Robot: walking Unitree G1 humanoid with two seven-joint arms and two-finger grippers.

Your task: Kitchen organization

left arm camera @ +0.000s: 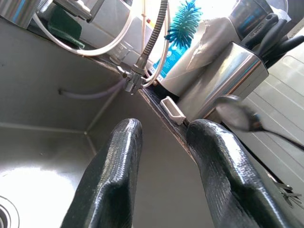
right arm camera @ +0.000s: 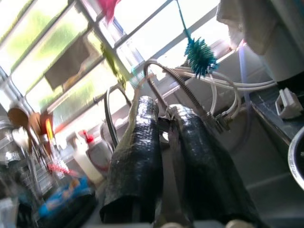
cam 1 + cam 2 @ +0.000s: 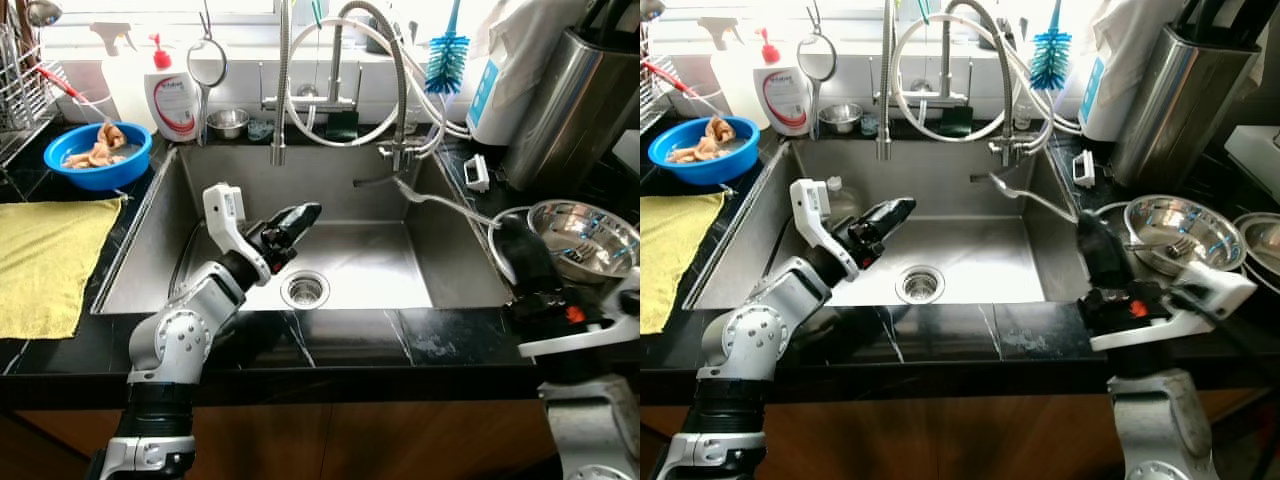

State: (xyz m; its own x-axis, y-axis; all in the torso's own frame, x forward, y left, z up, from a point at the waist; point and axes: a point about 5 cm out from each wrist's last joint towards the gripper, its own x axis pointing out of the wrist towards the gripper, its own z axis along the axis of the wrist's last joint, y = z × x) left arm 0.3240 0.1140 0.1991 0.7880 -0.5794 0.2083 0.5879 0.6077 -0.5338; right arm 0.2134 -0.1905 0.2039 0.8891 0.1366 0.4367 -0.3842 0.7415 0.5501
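So I'm parked in front of the steel sink (image 3: 420, 255), set in a black counter (image 3: 330, 340) with a yellow cloth (image 3: 45, 255) on the left side. Steel bowl (image 3: 1185, 232) is sitting on the counter to the right of the basin. My left gripper (image 3: 295, 222) is hanging over the basin above the drain (image 3: 305, 290), fingers slightly parted, nothing in them. Right gripper (image 3: 1092, 235) is at the sink's right rim, clamped on a spoon (image 3: 1025, 195) by the handle, with the bowl end sticking out over the basin.
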